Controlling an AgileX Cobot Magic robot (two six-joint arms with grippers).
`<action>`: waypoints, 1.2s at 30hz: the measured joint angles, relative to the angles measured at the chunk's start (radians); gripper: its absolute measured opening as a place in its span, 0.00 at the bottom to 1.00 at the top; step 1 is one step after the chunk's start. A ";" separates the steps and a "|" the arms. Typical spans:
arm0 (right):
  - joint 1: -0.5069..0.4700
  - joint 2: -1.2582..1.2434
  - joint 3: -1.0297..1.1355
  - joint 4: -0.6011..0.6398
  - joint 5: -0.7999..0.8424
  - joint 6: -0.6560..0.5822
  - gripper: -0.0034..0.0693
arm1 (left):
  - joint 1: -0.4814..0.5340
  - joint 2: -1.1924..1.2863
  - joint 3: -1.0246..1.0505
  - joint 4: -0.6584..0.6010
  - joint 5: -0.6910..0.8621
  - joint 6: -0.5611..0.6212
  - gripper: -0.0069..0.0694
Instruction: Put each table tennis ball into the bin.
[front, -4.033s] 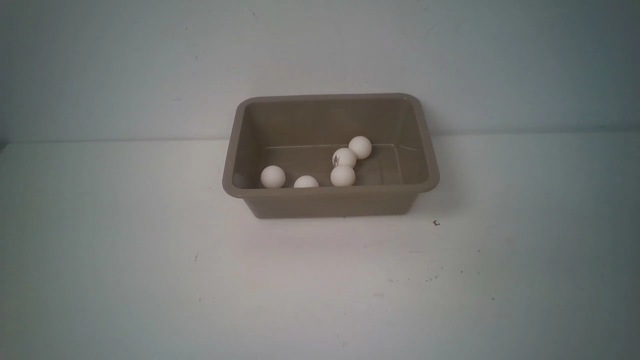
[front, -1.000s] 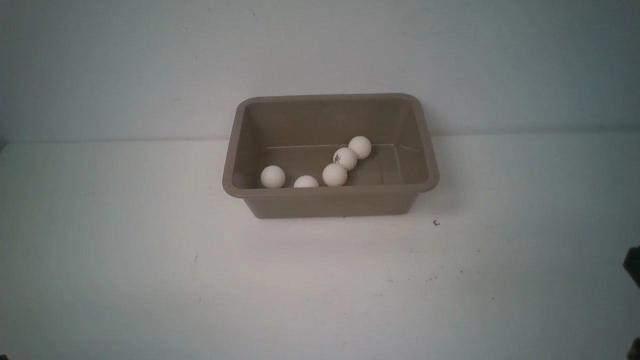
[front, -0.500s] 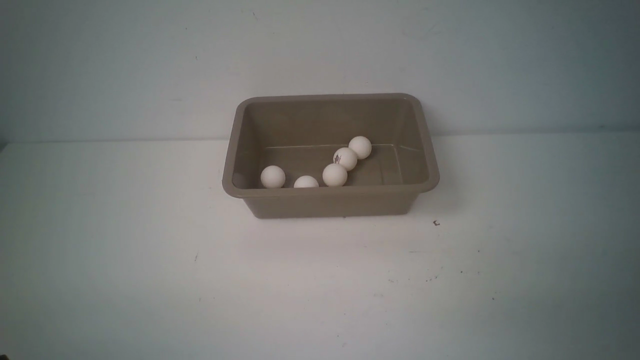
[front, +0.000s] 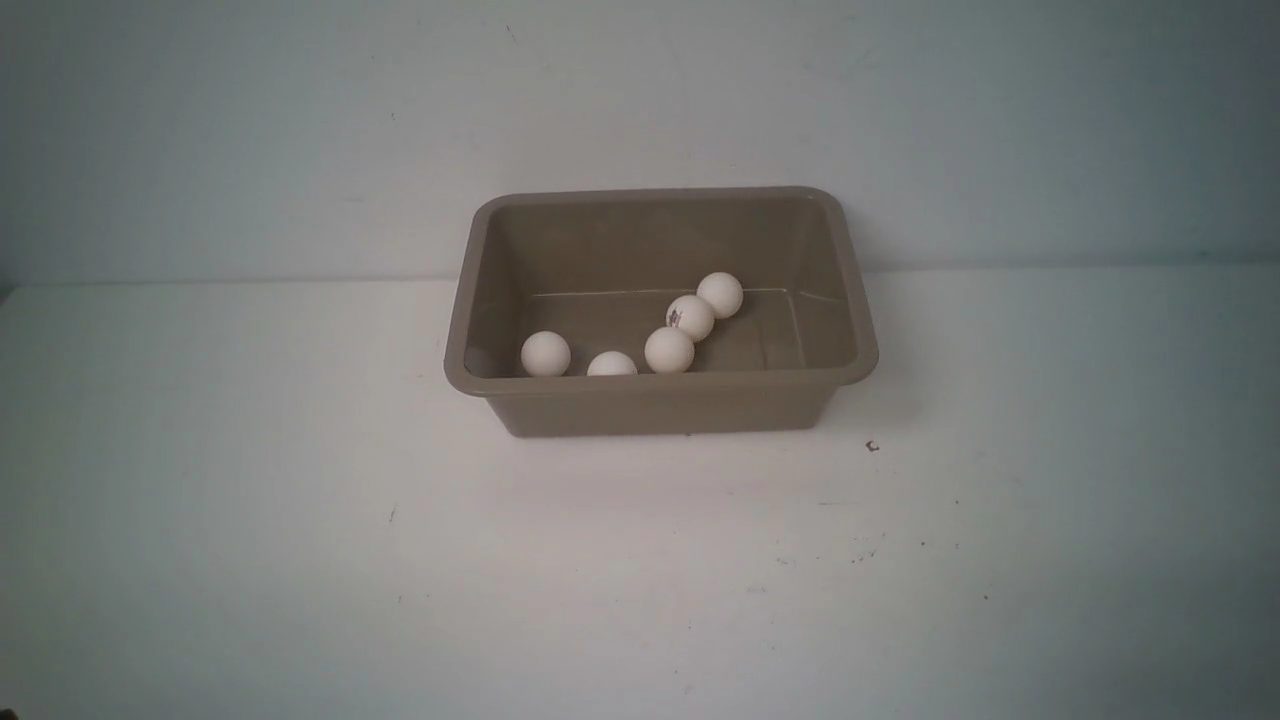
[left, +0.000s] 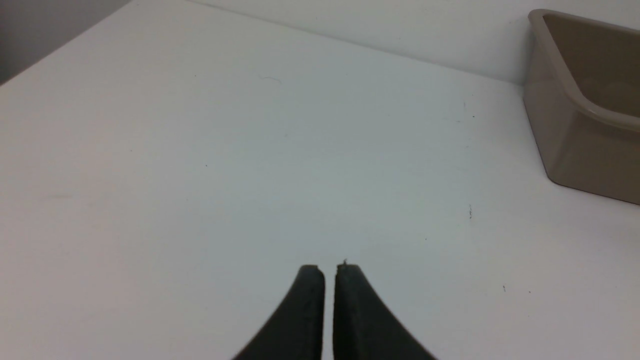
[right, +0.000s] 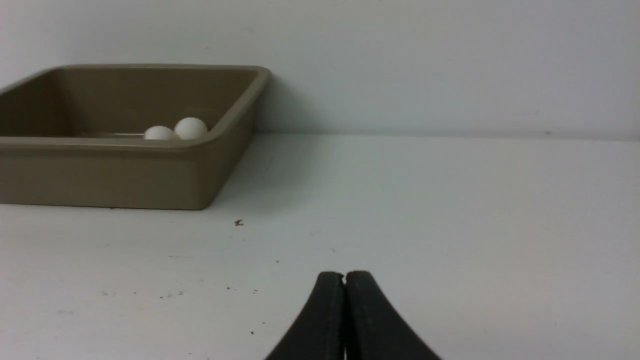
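The taupe-brown bin (front: 660, 385) stands at the table's middle, close to the back wall. Several white table tennis balls lie on its floor: one (front: 546, 353) at the left, one (front: 611, 364) half hidden by the near wall, and a slanted row of three (front: 669, 350) (front: 691, 317) (front: 720, 294). Neither arm shows in the front view. My left gripper (left: 330, 270) is shut and empty over bare table, with the bin (left: 570, 135) off to one side. My right gripper (right: 344, 275) is shut and empty, the bin (right: 125, 170) and two balls (right: 190, 128) beyond it.
The white table (front: 640, 580) carries only small dark specks, one (front: 872, 446) near the bin's front right corner. A pale wall (front: 640, 100) rises just behind the bin. The table's left edge (left: 60, 55) appears in the left wrist view.
In the last four seconds, the front ball of the slanted row rolled slightly left in the bin. A dark piece of the right arm at the frame's right edge earlier has left the front view.
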 joint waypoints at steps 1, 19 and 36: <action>-0.022 0.000 0.000 0.007 0.007 0.000 0.02 | 0.000 0.000 0.000 0.000 0.000 0.000 0.11; -0.233 0.000 0.029 0.087 0.040 0.002 0.02 | 0.000 0.000 0.000 0.000 0.000 0.000 0.11; -0.234 0.000 0.029 0.088 0.040 0.003 0.02 | 0.000 0.000 0.000 0.000 0.000 0.000 0.11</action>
